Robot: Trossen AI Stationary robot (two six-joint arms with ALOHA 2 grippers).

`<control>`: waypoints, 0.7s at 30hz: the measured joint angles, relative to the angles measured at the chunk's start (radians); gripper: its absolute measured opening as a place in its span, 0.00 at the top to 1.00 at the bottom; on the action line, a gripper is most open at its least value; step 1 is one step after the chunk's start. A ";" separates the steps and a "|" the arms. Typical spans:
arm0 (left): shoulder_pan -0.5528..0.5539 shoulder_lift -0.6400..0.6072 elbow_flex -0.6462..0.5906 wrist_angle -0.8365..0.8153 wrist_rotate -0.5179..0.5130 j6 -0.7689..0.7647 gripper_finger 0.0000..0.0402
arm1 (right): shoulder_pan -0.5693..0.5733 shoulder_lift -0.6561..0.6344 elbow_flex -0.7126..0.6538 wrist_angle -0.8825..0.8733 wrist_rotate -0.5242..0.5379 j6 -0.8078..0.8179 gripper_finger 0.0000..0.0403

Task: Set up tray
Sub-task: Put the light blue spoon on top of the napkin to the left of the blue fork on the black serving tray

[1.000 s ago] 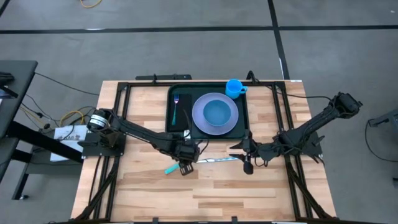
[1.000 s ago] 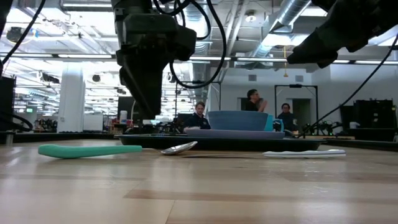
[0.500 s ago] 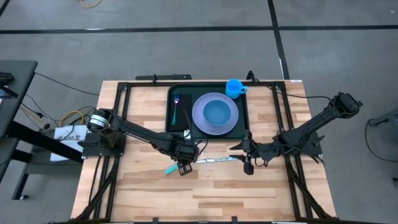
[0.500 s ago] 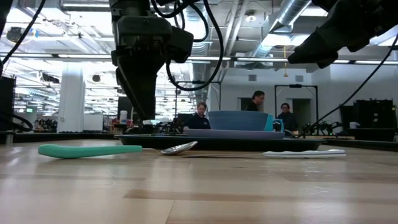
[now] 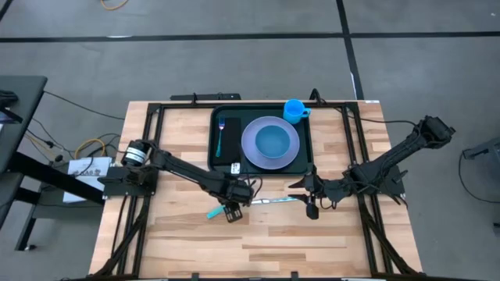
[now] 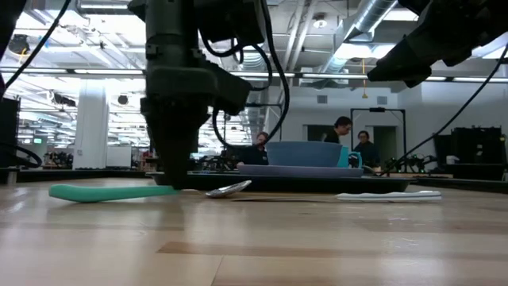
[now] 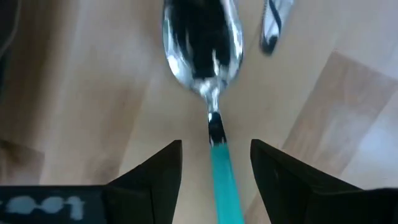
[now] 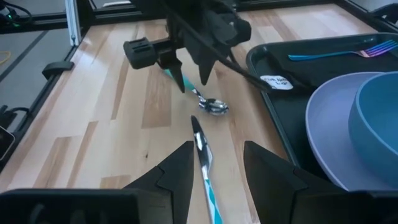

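Your tray (image 5: 306, 148) holds plate (image 5: 269, 144), bowl (image 5: 271, 141), fork (image 5: 221, 135) and cup (image 5: 294, 109); left hand (image 5: 232, 208) open astride the spoon (image 7: 211, 93), knife (image 8: 204, 160) waits on the worktop (image 5: 266, 242) under the half-open, empty right hand (image 5: 312, 201).

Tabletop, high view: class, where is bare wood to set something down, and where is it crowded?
Free: the table strip nearest its front edge, below both arms. Crowded: the tray, and the middle band where spoon and knife lie.
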 joint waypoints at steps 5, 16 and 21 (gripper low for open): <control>0.015 -0.005 0.000 0.001 -0.001 0.014 0.56 | 0.000 0.000 0.000 -0.001 0.000 0.000 0.67; 0.028 -0.005 0.000 0.001 0.003 0.061 0.55 | 0.000 0.000 0.000 -0.014 0.000 0.001 0.67; 0.027 -0.005 0.000 0.001 -0.011 0.061 0.55 | 0.000 0.000 0.000 -0.016 -0.001 0.002 0.67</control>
